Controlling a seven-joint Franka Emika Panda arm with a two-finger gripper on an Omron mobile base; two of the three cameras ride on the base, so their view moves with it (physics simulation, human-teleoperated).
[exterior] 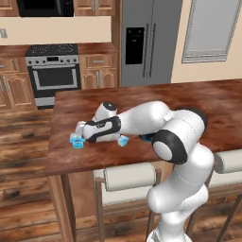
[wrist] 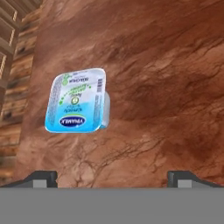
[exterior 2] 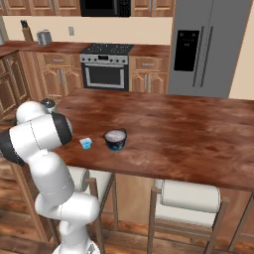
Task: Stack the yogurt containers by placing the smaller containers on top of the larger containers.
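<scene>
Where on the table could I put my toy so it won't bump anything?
The table's whole side toward the fridge is bare wood. It's crowded near the other end: two little blue cups, the dark tub and the open claw sit along the stool-side edge.

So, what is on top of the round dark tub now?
Nothing is stacked on the round dark tub: its whitish top is bare. One light-blue cup stands beside it on the wooden counter. What is under the lid cannot be seen.

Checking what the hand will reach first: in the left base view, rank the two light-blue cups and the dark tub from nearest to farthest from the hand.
1. Left light-blue cup, under the open hand.
2. Second light-blue cup, beside the forearm.
3. Dark tub, mostly hidden behind the arm.
</scene>
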